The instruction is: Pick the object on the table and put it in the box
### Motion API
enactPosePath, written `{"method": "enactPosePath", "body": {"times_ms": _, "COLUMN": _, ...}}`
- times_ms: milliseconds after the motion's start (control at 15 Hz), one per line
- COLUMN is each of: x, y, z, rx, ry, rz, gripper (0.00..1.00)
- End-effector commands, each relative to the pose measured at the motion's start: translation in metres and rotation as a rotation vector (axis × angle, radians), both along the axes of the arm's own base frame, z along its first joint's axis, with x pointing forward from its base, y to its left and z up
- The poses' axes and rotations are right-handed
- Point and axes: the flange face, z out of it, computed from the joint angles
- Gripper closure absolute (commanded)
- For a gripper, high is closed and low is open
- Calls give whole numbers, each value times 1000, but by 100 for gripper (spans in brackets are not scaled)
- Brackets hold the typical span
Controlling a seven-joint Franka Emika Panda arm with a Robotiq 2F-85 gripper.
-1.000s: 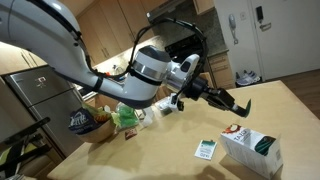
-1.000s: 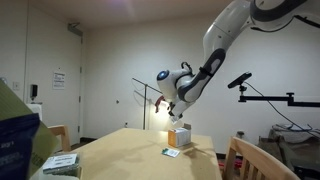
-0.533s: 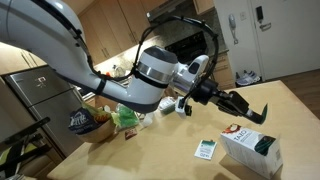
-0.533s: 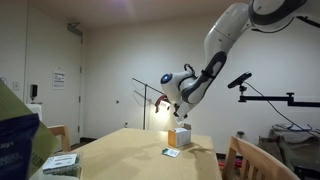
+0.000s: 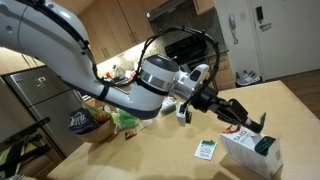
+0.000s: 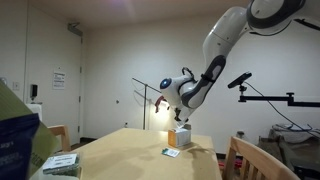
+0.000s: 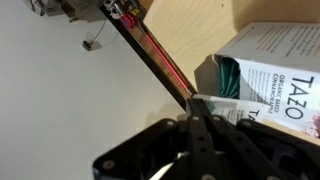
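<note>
The box [image 5: 252, 150] is a white carton with green patches and a red-orange mark, standing on the wooden table; it also shows small in the other exterior view [image 6: 180, 136]. My gripper [image 5: 254, 123] hangs just above its top, shut on the object [image 5: 263, 121], a thin dark teal packet. In the wrist view the black fingers [image 7: 196, 108] meet on the packet's pale edge. Its visible face there is white and printed. A mostly white packet with green print [image 5: 205, 150] lies flat on the table beside the box.
Snack bags [image 5: 88, 122] and a green bag [image 5: 126, 117] sit at the table's far end, by a steel fridge [image 5: 40, 95]. A chair back [image 6: 245, 160], a blue bag [image 6: 15, 140] and a camera stand [image 6: 240, 80] frame the table.
The gripper has moved down and sideways with the packet, staying above the box. The jaws stay shut.
</note>
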Motion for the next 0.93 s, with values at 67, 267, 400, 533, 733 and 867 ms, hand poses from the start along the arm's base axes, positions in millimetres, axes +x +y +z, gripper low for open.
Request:
{"method": "enactPosePath", "body": {"times_ms": 67, "x": -4, "y": -10, "z": 6, "rx": -43, "ry": 40, "rz": -20, "gripper": 100}}
{"method": "enactPosePath", "body": {"times_ms": 267, "x": -3, "y": -6, "z": -1, "rx": -15, "ry": 20, "rz": -17, "gripper": 99}}
{"method": "enactPosePath", "body": {"times_ms": 400, "x": -3, "y": -5, "z": -2, "rx": -14, "ry": 22, "rz": -16, "gripper": 100}}
{"method": "enactPosePath", "body": {"times_ms": 533, "x": -8, "y": -8, "z": 4, "rx": -35, "ry": 27, "rz": -22, "gripper": 100}}
{"method": "enactPosePath", "body": {"times_ms": 733, "x": -14, "y": -17, "z": 7, "rx": -46, "ry": 32, "rz": -47, "gripper": 100}}
{"method": "enactPosePath", "body": {"times_ms": 867, "x": -21, "y": -26, "z": 9, "rx": -54, "ry": 28, "rz": -65, "gripper": 100}}
